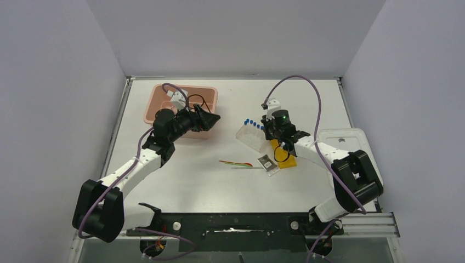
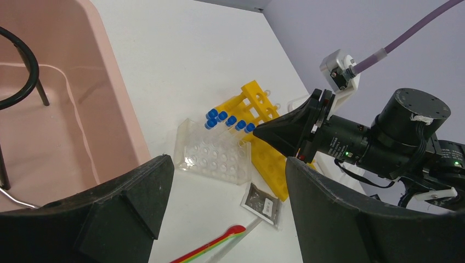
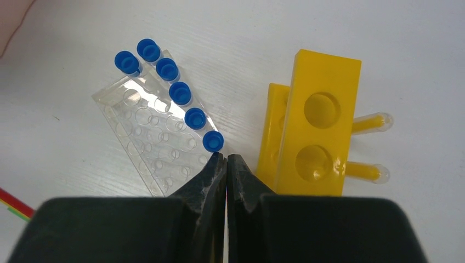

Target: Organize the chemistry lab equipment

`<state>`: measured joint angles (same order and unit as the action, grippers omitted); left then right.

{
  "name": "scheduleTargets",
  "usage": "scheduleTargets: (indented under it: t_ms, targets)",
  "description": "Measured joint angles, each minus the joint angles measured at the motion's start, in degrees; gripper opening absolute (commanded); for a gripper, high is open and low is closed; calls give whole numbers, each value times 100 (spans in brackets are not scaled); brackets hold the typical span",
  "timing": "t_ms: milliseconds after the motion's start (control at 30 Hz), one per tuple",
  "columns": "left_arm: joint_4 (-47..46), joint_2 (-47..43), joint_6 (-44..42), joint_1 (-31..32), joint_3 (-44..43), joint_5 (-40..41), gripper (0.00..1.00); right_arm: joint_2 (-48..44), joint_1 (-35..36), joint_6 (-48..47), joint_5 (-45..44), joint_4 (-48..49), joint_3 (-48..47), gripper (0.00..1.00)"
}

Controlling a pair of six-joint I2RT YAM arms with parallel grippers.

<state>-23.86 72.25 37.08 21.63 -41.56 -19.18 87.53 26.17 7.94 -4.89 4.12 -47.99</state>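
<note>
**Operator:** Report the condition of each claw.

**Technician:** The left claw stands wide open and holds nothing. It hangs over the near right corner of the pink tub. The right claw has its tips pressed together with nothing between them.

**Operator:** Locate the right claw against the racks.

**Technician:** Its tips sit low over the worktop, between the clear tube rack and the yellow holed rack, just beside the nearest blue cap.

**Operator:** Describe the racks.

**Technician:** The clear tube rack is a transparent block with rows of round wells. Six blue-capped clear tubes line one edge. The yellow holed rack is opaque, with large round holes, and two round-ended tubes project from its side. The two racks lie near each other at an angle.

**Operator:** Other items?

**Technician:** The black wire ring with stem lies inside the pink tub. The thin coloured sticks, red and green, lie on the worktop nearer the arm bases.
</note>
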Motion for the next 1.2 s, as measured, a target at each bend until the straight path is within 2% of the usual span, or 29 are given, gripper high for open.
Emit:
scheduleTargets:
  t_ms: [133,233,367,500,567,633,767,900,1033,1200]
  targets:
    - [-4,4,2,0,0,-37,75,-269,0,0,-4,-81,81,1]
    - [-66,55,9,-2,0,-72,75,-588,0,2,-9,-146,142,8]
    - [-133,155,37,0,0,-109,75,-885,0,17,-9,-175,142,22]
    - [-90,181,-37,59,0,-57,75,-1086,26,63,-4,-280,173,51]
    - [81,181,-212,260,-26,160,76,-1207,96,85,-20,-378,238,60]
    - [433,181,-531,732,-101,595,76,-1316,291,116,-101,-455,339,67]
    - [920,190,-1078,1729,-157,1003,73,-1519,894,256,-254,-601,704,70]
    - [1126,295,-1574,2214,-98,1165,73,-1790,1165,503,-275,-739,1196,71]
    - [1246,435,-1899,2498,55,1386,73,-1873,1163,673,-411,-896,1421,78]
    - [1419,511,-1985,2507,92,1690,73,-1648,1137,870,-505,-911,1432,79]
